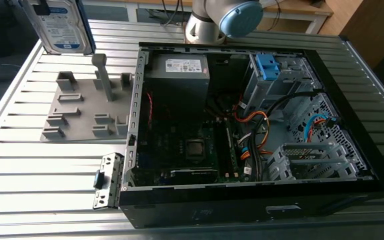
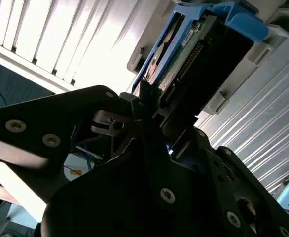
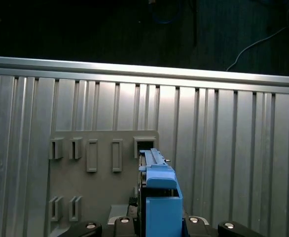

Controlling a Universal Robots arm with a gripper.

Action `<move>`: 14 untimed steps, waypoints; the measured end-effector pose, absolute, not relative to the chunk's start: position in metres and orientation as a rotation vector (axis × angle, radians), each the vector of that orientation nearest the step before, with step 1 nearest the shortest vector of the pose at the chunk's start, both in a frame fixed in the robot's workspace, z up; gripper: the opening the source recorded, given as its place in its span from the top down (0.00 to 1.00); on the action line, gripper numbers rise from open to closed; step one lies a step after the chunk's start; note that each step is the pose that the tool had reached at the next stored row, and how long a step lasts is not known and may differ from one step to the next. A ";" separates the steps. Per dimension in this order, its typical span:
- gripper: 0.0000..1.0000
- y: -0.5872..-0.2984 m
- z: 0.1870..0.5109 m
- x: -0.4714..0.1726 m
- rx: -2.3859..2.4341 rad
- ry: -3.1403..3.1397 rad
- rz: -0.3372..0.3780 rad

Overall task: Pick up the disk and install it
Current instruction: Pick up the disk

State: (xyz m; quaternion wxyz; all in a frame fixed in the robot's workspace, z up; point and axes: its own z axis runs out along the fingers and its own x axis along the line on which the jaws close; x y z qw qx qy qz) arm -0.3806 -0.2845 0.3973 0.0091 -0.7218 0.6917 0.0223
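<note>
In the exterior view, the flat rectangular silver disk (image 1: 62, 27), with its white-and-blue label and bright blue plastic rail frame, hangs upright at the far corner on the exterior view's left. It sits above the ribbed aluminium bench (image 1: 18, 165) and beyond the grey plastic fixture plate (image 1: 78, 125) with its raised slots. The disk is well apart from the open black computer case (image 1: 372, 150), which lies on its side on the exterior view's right. Inside the case are a grey metal power supply (image 1: 176, 82) and a bare blue plastic bracket (image 1: 267, 67) in the drive bay. The pale grey robot arm (image 1: 209, 22) with a light blue joint cap rises behind the case. In the second wrist view, the black claw (image 2: 157, 116) is clamped narrow on one end of the disk (image 2: 194, 54), its fingers pressing on the two flat faces. The disk juts straight out from the claw, showing its connector edge and blue frame, with the grey plate and the bright ribs of the bench behind it. In the first wrist view, the blue frame of the disk (image 3: 160, 197) stands out edge-on from between the dark claw parts. It is over the fixture plate (image 3: 100, 182), close to one square slot, and I cannot tell whether it touches the plate.
</note>
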 end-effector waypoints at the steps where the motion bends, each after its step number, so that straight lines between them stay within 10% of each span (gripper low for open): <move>1: 0.64 -0.285 0.398 -0.381 -2.255 2.161 0.070; 14: 0.64 -0.285 0.409 -0.381 -2.255 2.161 0.070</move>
